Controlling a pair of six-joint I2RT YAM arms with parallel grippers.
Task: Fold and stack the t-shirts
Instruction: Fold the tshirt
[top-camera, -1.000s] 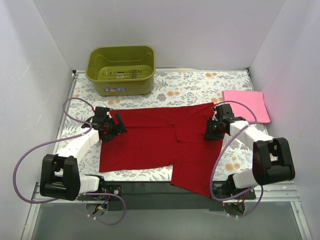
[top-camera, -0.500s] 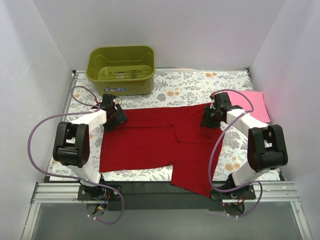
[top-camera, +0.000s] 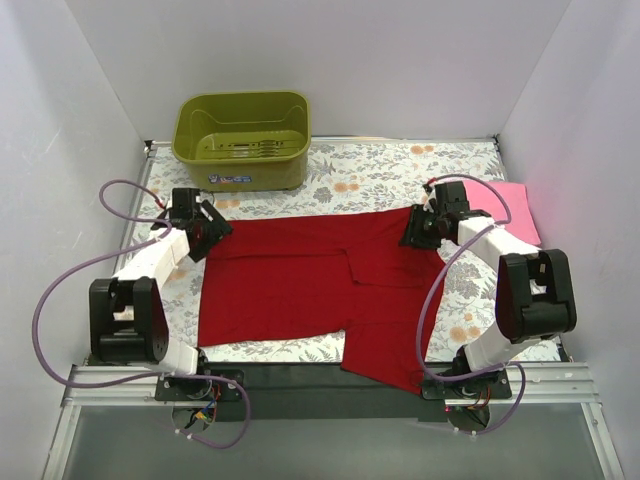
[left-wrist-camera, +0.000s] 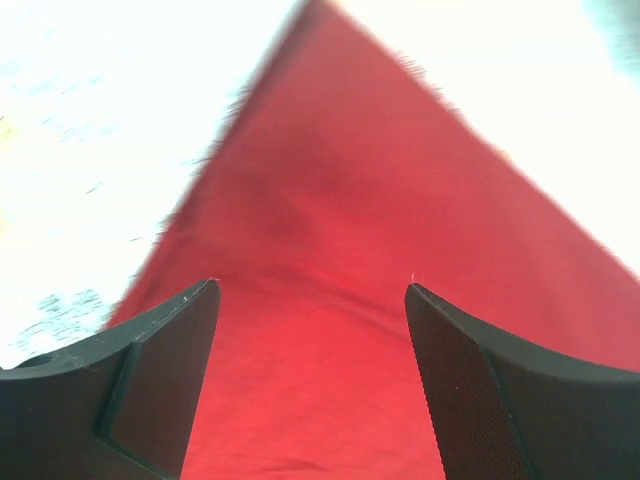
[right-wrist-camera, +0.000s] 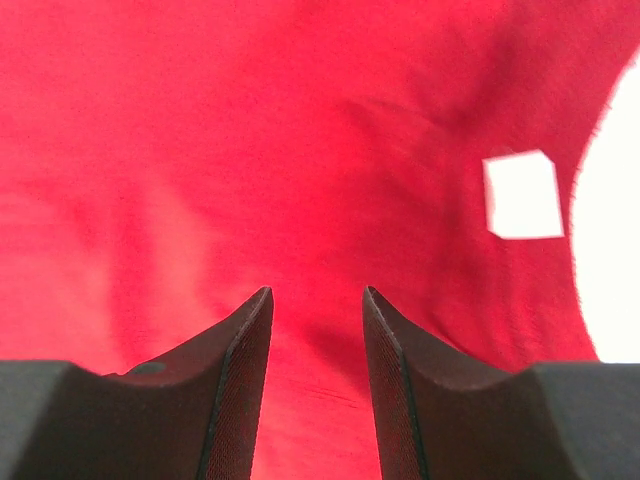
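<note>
The deep red t-shirt lies open and flat on the desk, which has a flowered cover. The shirt takes the middle of the desk, and its near right part reaches over the near edge. The light pink t-shirt lies folded at the far right of the desk, just beside the right arm and apart from the red one. An olive-green tub stands at the far left, behind the red t-shirt and not touching it.

The left gripper is at the far left corner of the red t-shirt. In the left wrist view its two fingers stand wide apart. The pointed corner of the red cloth lies under them and nothing is held between them.

The right gripper is at the far right corner of the red t-shirt. In the right wrist view its fingers stand close together with only a narrow gap. The red cloth is seen below through this gap, and no cloth is pinched between them. A small white square patch shows on the red cloth to the right of these fingers. I cannot tell if either gripper touches the cloth.
</note>
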